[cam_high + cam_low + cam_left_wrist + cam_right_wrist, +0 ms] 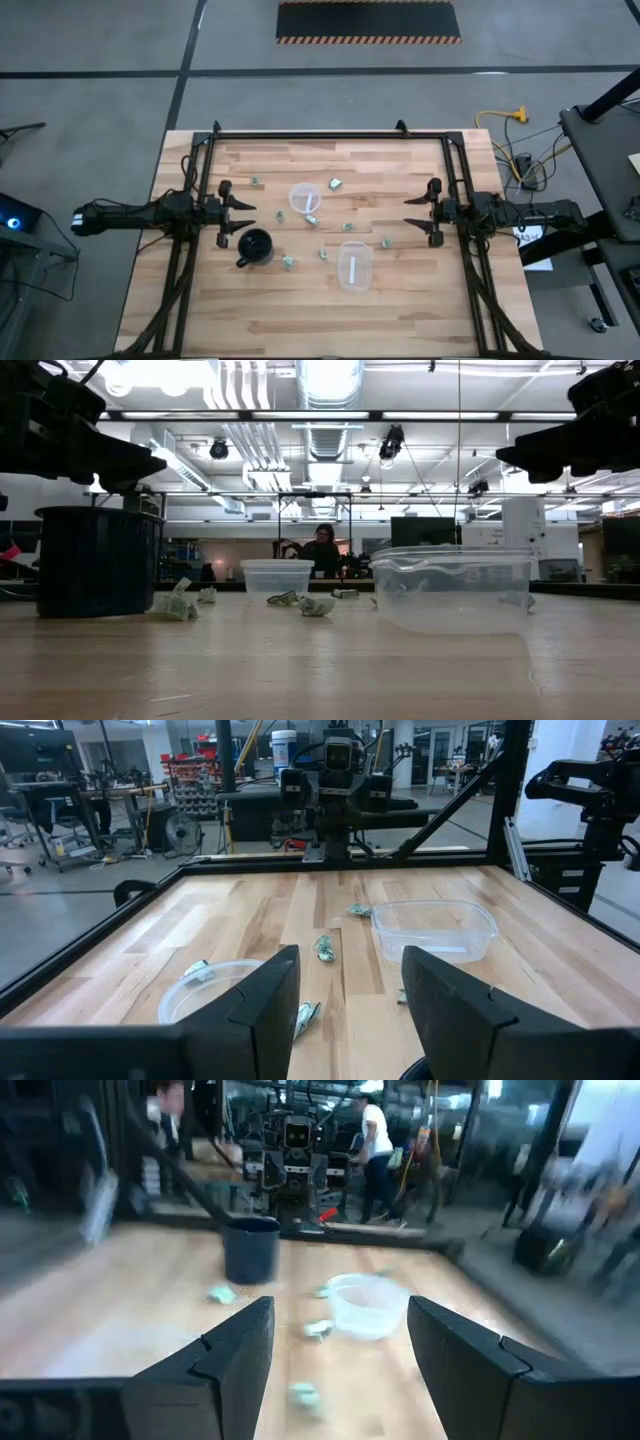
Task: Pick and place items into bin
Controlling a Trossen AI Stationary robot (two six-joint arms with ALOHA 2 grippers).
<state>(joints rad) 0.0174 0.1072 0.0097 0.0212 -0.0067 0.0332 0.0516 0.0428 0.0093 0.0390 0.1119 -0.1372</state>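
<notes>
Both tools wait with fingers apart and empty — left tool [247,208] at nine o'clock, right tool [412,226] at three. The items [312,219] lie scattered mid-table around the clear bin [354,266]. Best start with the nearest piece, descending straight — a centred pinch.

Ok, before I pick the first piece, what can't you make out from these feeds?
- Small pieces: too small in the high view to tell their shape or exact count.
- Black mug: its inside looks dark from above.
- Rectangular clear bin: in the low view it blocks whatever lies behind it.
- Right wrist view: motion blur smears the round container.
</notes>
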